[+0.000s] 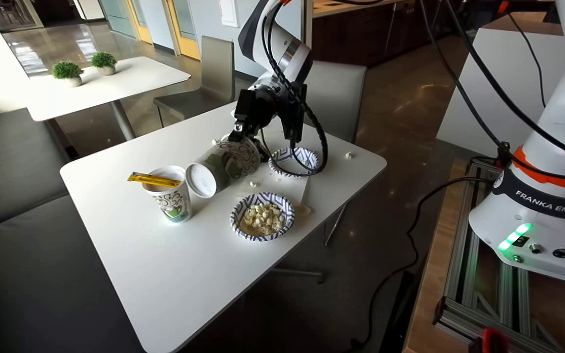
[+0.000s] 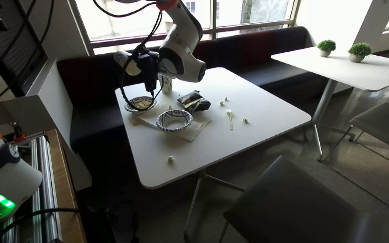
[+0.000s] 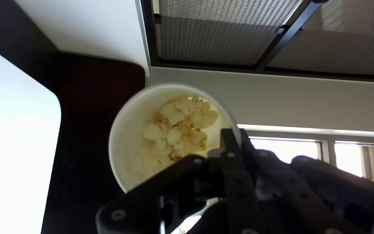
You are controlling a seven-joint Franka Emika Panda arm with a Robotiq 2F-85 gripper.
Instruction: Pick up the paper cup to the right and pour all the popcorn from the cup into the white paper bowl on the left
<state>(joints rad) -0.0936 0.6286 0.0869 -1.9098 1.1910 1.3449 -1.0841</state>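
My gripper (image 1: 245,138) is shut on the wall of a patterned paper cup (image 1: 226,164), near its rim. In the wrist view one fingertip is inside the cup and one outside (image 3: 236,138). The cup is held tipped on its side above the table; it also shows in an exterior view (image 2: 122,58). Popcorn (image 3: 177,130) lies inside the cup. A blue-and-white patterned bowl (image 1: 262,198) with popcorn in it stands on the table, seen in both exterior views (image 2: 129,103). A second patterned bowl (image 2: 175,123), nearly empty, stands beside it on a napkin (image 2: 199,126).
An upright paper cup (image 1: 175,206) with a yellow packet (image 1: 157,180) stands near the held cup. A dark snack bag (image 2: 196,102), a fork (image 2: 229,119) and several loose popcorn pieces (image 2: 171,159) lie on the table (image 2: 154,172). A cable hangs from the arm over the bowls.
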